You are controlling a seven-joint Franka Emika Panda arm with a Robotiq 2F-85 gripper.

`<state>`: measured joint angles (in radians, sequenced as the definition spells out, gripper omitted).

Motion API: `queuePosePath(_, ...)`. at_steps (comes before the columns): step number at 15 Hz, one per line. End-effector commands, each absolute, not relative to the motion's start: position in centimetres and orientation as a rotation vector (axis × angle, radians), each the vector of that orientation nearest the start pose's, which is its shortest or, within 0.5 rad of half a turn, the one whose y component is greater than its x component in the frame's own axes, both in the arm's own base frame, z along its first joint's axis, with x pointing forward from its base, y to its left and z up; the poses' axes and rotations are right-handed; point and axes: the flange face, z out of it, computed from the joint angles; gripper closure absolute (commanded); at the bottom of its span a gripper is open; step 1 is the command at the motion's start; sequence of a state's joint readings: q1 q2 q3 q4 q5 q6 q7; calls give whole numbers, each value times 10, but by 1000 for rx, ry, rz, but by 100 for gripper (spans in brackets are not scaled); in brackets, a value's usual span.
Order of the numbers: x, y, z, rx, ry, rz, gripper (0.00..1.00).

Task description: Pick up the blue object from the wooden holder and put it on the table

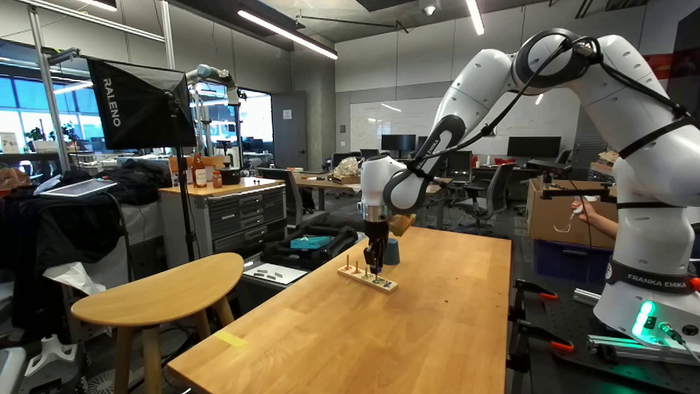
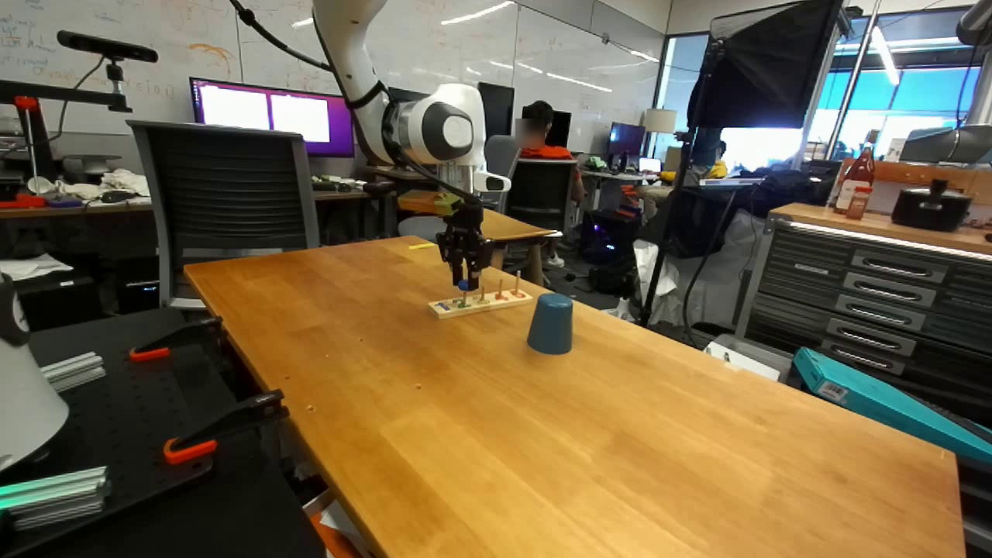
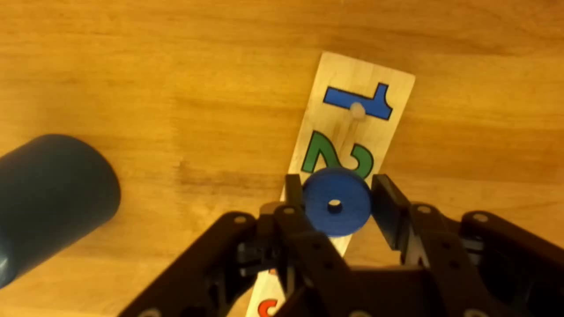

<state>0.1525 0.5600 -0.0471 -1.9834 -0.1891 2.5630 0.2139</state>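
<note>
The blue object (image 3: 350, 200) is a small round disc with a hole in its middle. In the wrist view it sits between both fingertips, touching each. My gripper (image 3: 337, 191) is shut on it. In an exterior view the blue disc shows under the fingertips of the gripper (image 2: 466, 275), above the pegs. The wooden holder (image 3: 339, 72) is a pale strip with upright pegs and painted numerals; it lies under the disc, also in both exterior views (image 1: 358, 277) (image 2: 496, 303). The fingers hide part of it. The table (image 1: 350, 339) bears the holder.
A dark blue cup-like object (image 2: 551, 324) stands upside down on the table near the holder; it is at the left in the wrist view (image 3: 48, 198). An oval pale-wood table (image 1: 164, 287) stands beside the long table. Black clamps (image 2: 225, 425) grip the table's edge near the robot base.
</note>
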Motion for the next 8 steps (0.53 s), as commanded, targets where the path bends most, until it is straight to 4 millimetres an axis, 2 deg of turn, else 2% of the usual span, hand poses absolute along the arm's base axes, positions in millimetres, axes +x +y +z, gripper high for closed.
queuePosePath(1, 607, 59, 213, -3268, -48, -106, 82)
queuePosePath(3, 598, 49, 210, -3278, -8, -109, 82)
queuePosePath(8, 544, 41, 151, -3311, 62, 37, 82)
